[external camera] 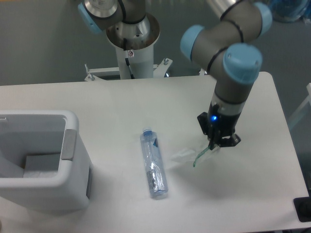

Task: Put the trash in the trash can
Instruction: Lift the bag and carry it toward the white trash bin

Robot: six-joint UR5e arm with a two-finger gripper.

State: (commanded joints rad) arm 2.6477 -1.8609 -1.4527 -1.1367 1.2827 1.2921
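Your clear plastic bag (194, 154) with green print hangs from the gripper (217, 142), its upper end pinched between the closed fingers and its crumpled lower part trailing down toward the bottle's side; whether the low end touches the counter (112, 107) you cannot tell. The slim clear bottle (153, 163) lies flat on the counter just beside the bag, blue cap pointing away from you, base toward the near edge. Take the bottle as your landmark: the white trash can (41, 162) stands well apart from it on the side opposite the bag, at the counter's edge, open at the top with its grey side panel facing the bottle. The arm's wrist (233, 73), grey with blue caps, rises above the gripper on the bag's side. The robot's pedestal (132, 43) stands beyond the counter's far edge, past the bottle's cap end.
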